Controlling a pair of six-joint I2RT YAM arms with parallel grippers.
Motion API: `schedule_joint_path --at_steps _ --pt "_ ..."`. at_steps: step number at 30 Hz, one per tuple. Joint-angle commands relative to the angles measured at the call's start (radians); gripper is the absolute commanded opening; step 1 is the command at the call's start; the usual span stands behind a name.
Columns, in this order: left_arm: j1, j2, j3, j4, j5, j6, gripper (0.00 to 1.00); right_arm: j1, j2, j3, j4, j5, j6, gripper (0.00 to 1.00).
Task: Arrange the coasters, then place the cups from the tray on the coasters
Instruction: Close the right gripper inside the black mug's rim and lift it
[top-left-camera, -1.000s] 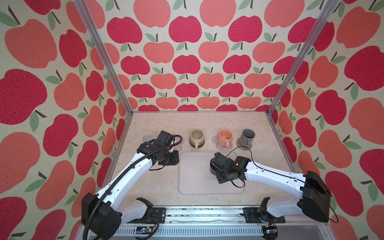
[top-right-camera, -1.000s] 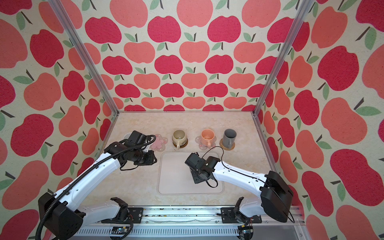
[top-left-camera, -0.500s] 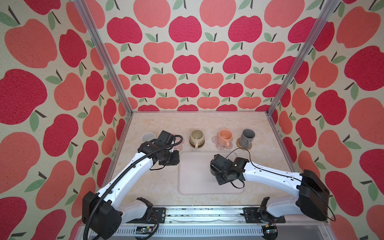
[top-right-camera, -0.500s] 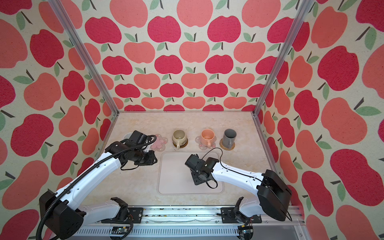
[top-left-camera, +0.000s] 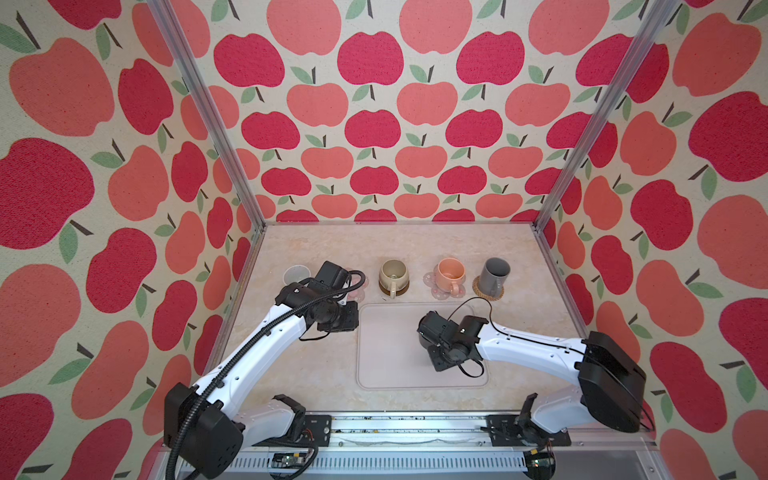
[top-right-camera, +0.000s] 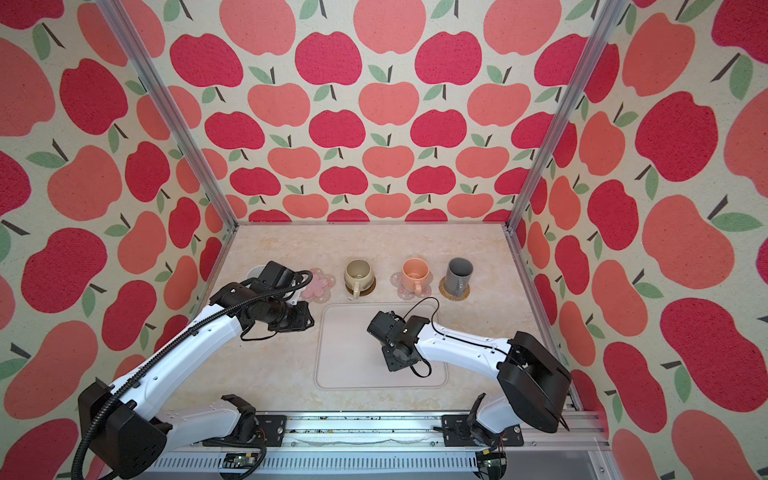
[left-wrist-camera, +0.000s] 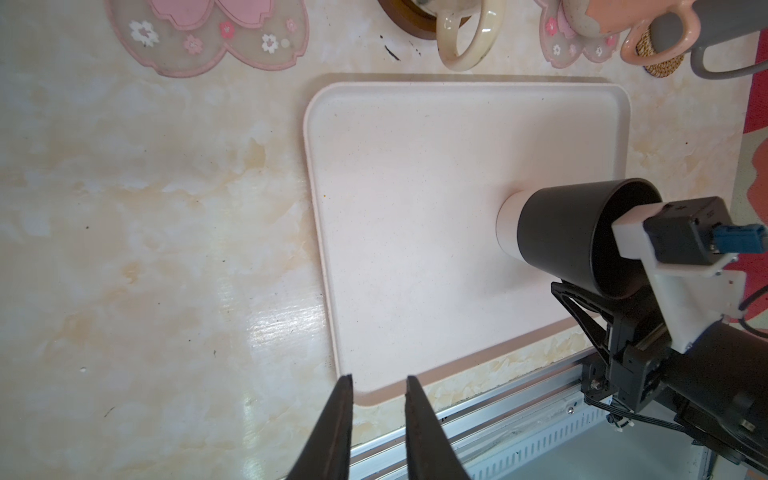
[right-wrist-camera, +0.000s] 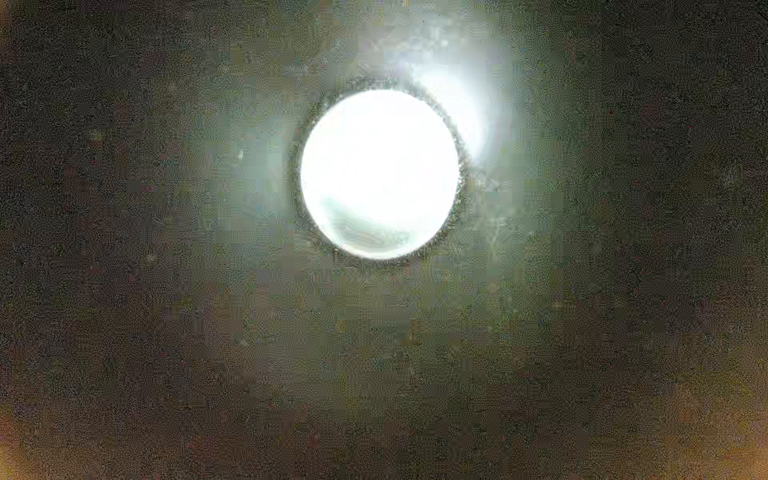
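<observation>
The black cup (left-wrist-camera: 557, 232), with a white base, stands on the pale tray (left-wrist-camera: 415, 187) near its right side. My right gripper (left-wrist-camera: 590, 286) is at its rim. One finger lies along the outer wall, the other is hidden inside, and the right wrist view shows only the dark inside and white bottom (right-wrist-camera: 378, 174). In both top views the right wrist (top-left-camera: 432, 336) covers this cup. Along the back, the cream cup (top-left-camera: 393, 274) sits on the brown coaster (top-left-camera: 401, 291), the peach cup (top-left-camera: 451, 274) on a pink flower coaster (top-left-camera: 432, 286), and the grey cup (top-left-camera: 494, 276) on the rattan coaster (top-left-camera: 488, 295). The second pink flower coaster (top-right-camera: 318, 284) is empty. My left gripper (left-wrist-camera: 378, 377) is partly open and empty.
A white cup (top-left-camera: 296, 274) stands at the far left of the back row, partly behind the left arm (top-left-camera: 266, 349). Apple-patterned walls and metal posts (top-left-camera: 552, 199) close in three sides. A metal rail (top-left-camera: 395, 428) runs along the front edge.
The right wrist has shifted slightly left over the tray. The left arm has stayed still.
</observation>
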Motion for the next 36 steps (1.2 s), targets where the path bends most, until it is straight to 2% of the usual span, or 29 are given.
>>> schedule_joint_path --at_steps 1,3,5,8,11,12,16,18,23,30,36 --pt "-0.005 0.002 0.034 -0.025 -0.012 -0.004 0.25 -0.005 -0.061 -0.016 0.005 0.050 0.000 0.07" --pt "-0.005 0.003 0.038 -0.026 -0.012 -0.005 0.25 -0.005 -0.086 -0.023 0.007 0.059 0.002 0.11" --pt "-0.006 0.005 0.040 -0.028 -0.013 -0.005 0.25 -0.005 -0.105 -0.028 0.005 0.067 0.002 0.23" --pt "-0.006 0.009 0.042 -0.028 -0.011 -0.005 0.25 -0.008 -0.116 -0.033 0.016 0.073 -0.001 0.36" --pt "-0.011 0.012 0.044 -0.027 -0.011 -0.010 0.25 -0.011 -0.101 -0.029 0.009 0.053 -0.007 0.45" --pt "-0.012 0.013 0.044 -0.027 -0.012 -0.010 0.25 -0.011 -0.094 -0.025 0.003 0.051 -0.007 0.45" --pt "-0.015 0.015 0.047 -0.027 -0.015 -0.010 0.25 -0.012 -0.077 -0.014 -0.003 0.049 -0.015 0.37" --pt "-0.017 0.015 0.051 -0.028 -0.016 -0.011 0.25 -0.012 -0.073 -0.013 0.002 0.050 -0.020 0.30" --pt "-0.019 0.022 0.054 -0.031 -0.018 -0.009 0.25 -0.013 -0.065 -0.020 0.032 0.050 -0.022 0.23" --pt "-0.019 0.018 0.056 -0.037 -0.025 -0.007 0.25 -0.010 -0.093 -0.032 0.059 0.067 -0.036 0.01" --pt "-0.019 0.008 0.046 -0.036 -0.031 -0.010 0.25 -0.006 -0.166 -0.060 0.090 0.081 -0.072 0.00"
